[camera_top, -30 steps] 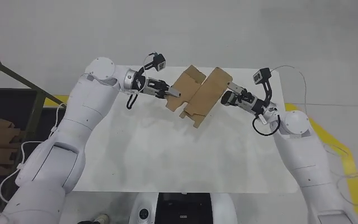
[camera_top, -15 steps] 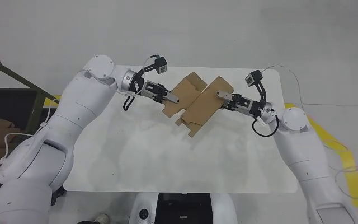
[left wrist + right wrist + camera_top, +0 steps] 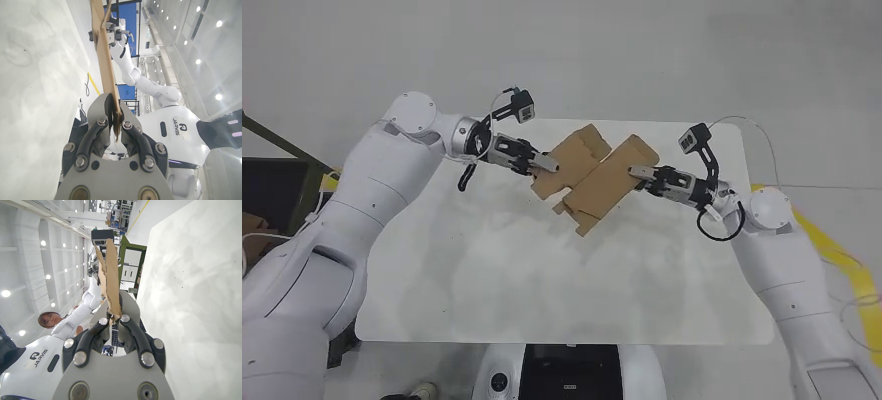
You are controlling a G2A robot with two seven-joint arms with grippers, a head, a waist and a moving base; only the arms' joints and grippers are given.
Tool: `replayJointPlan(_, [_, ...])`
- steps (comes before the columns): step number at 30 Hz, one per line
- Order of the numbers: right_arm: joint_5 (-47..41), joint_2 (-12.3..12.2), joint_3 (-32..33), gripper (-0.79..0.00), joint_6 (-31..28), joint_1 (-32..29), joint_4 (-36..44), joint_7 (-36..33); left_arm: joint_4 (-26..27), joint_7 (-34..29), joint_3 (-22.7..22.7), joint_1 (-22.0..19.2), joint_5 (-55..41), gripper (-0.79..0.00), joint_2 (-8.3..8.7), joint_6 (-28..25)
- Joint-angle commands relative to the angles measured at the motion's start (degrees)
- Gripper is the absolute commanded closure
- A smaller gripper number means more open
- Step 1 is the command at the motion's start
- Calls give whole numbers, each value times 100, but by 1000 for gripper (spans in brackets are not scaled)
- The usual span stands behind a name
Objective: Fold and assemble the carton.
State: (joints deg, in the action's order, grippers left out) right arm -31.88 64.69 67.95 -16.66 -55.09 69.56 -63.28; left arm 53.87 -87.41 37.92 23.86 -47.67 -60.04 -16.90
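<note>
Holding the flat carton (image 3: 594, 178) over the counter (image 3: 542, 290): right tool (image 3: 639, 173), clamped on one edge, with the left tool opening on the opposite edge; recommended handling is pushing both edges inward evenly, so the sleeve opens square, untorn.

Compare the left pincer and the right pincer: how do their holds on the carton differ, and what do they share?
The left pincer is opening slightly on the carton at the edge of its smaller panel; the right pincer grips the far end of the longer panel. Seen from above, the left pincer points toward the robot's right and the right pincer toward its left, so they face each other. Shared: both have the carton's edge between their jaws, off the white table.
</note>
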Motion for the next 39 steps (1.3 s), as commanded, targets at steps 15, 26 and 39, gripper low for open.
replayJointPlan(15, [-422, 30, 418, 0, 338, -512, 366, 1905, -447, 1400, 533, 576, -833, -785, -261, -1081])
replayJointPlan(26, [-87, 91, 220, 0, 428, -996, 1141, 2616, -317, 2427, 530, 686, -532, -785, -497, -1139])
replayJointPlan(39, [121, 122, 262, 0, 410, -1119, 1351, 2808, -462, 2726, 574, 687, -197, 0, -700, -946])
